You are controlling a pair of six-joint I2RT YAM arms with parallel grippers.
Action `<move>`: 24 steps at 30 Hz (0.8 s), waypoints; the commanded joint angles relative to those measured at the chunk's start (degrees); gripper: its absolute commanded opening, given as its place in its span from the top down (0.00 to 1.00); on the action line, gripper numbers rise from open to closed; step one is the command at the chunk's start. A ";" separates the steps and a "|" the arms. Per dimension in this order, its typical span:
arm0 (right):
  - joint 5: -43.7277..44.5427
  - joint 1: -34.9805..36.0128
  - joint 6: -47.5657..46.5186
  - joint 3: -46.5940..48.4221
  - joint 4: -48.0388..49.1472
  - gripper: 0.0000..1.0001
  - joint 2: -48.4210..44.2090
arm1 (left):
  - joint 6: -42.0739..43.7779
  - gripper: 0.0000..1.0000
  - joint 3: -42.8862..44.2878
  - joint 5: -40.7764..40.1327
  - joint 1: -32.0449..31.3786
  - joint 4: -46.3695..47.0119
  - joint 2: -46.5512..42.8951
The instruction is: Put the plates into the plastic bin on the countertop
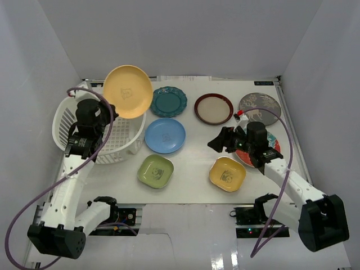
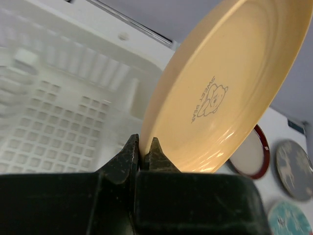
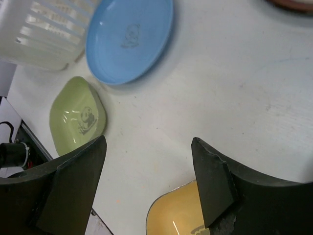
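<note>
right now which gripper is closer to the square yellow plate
Right. The right gripper hovers open near the square yellow plate; the left gripper is far off at the bin.

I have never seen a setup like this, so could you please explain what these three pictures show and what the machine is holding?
Two robot arms are bolted at the near edge of a white table. The overhead view looks down on both; the other two pictures come from cameras on each wrist. The left gripper is pinching the rim of an orange plate, held tilted above the white plastic bin. The right gripper is open and empty, hovering over the table near a yellow squarish plate. Also on the table lie a green squarish plate, a blue plate, a teal plate, a dark-red-rimmed plate and a grey deer-patterned plate.
</note>
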 commanded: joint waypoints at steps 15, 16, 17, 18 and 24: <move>19.45 15.78 -0.66 20.09 1.62 0.22 31.47 | -4.61 1.00 -12.60 -6.05 24.52 2.10 2.72; 21.28 16.30 -0.40 20.89 1.62 0.22 34.71 | -4.87 1.00 -12.52 -6.04 24.98 2.19 3.43; 22.00 16.40 -0.22 21.68 1.62 0.22 36.31 | -4.96 1.00 -12.34 -6.13 25.33 2.19 4.22; 22.79 16.57 0.13 22.30 1.70 0.22 37.54 | -5.14 1.00 -12.16 -5.87 25.68 2.28 5.19; 23.32 17.10 2.59 25.64 3.73 0.26 44.84 | -7.42 0.75 -13.21 -4.20 27.61 2.54 9.76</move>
